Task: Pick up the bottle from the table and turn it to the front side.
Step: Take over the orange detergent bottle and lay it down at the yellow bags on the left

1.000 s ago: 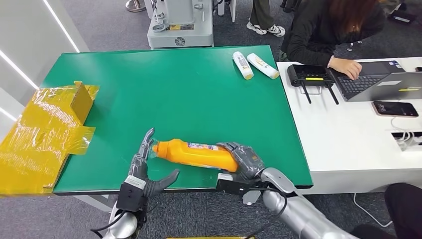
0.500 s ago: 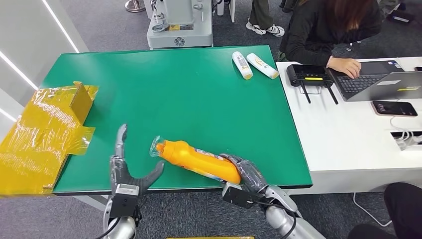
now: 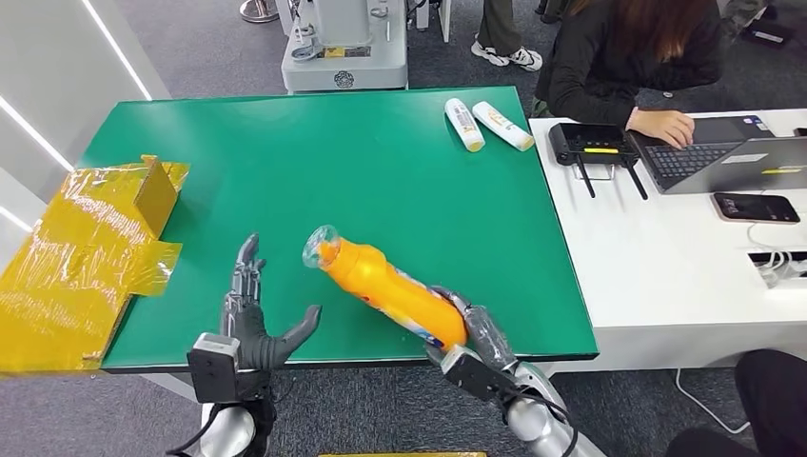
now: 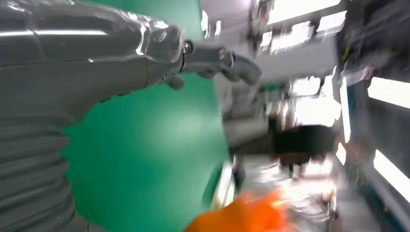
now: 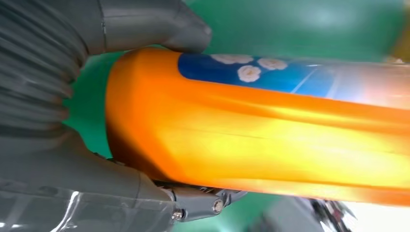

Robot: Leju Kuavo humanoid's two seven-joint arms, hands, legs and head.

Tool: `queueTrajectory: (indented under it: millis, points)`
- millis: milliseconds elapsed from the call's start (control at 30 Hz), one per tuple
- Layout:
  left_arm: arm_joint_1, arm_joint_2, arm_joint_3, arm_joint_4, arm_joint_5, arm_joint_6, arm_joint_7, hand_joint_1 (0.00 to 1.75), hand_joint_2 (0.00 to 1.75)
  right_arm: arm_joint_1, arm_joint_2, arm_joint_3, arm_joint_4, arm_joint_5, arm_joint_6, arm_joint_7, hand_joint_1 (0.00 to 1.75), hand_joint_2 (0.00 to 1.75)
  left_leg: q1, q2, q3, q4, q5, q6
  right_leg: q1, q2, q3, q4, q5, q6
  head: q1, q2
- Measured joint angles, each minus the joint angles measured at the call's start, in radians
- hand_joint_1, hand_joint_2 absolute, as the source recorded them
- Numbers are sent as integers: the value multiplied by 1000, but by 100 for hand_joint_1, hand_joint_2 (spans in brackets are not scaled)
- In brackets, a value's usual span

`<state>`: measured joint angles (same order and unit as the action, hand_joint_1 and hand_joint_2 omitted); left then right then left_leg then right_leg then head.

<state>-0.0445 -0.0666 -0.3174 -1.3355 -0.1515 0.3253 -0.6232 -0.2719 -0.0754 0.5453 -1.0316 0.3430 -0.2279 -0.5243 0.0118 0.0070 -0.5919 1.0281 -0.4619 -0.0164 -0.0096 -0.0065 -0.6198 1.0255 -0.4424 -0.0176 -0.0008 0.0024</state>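
An orange bottle (image 3: 390, 289) with a clear-wrapped cap is lifted off the green table (image 3: 362, 171), slanting with its cap up and away from me. My right hand (image 3: 473, 330) grips its base near the table's front edge. In the right wrist view the bottle (image 5: 270, 130) shows a blue label strip between the thumb (image 5: 159, 29) and the fingers. My left hand (image 3: 249, 319) hovers left of the bottle with its fingers spread, holding nothing. The blurred left wrist view shows that hand (image 4: 96, 63) over the green top and an orange blur of the bottle (image 4: 241, 217).
Two white bottles (image 3: 485, 124) lie at the table's far right. A yellow wrapped box (image 3: 90, 248) sits at the left edge. To the right stands a white desk (image 3: 666, 257) with a router, a laptop and a phone, where a person types.
My right hand has tilted the bottle, swinging its cap end up and away while its base stayed near the front edge. My left hand drew back from the cap and stays spread.
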Motion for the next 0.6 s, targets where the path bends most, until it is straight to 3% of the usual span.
queueTrajectory:
  millis: [133, 233, 600]
  points:
    - [-41, 0, -1, 33, 134, -194, 35, 0, 175, 13, 21, -42, -79, -48, -105, -95, 175, 175, 0, 0, 0, 0, 0, 0, 0, 0, 0, 0, 0, 0, 0, 0]
    - [-90, 0, -3, 64, 182, -284, 50, 0, 175, -9, 44, -53, -131, -28, -137, -98, 175, 175, 0, 1, 0, 0, 1, -1, 0, 1, 0, 0, 1, 0, 0, 0]
    - [-233, 5, -5, 116, 187, -323, 71, 0, 175, -101, 112, -44, -151, 33, -121, -56, 175, 175, 0, 0, 0, 0, 2, -1, 0, 1, 0, 1, 1, -1, 0, 0]
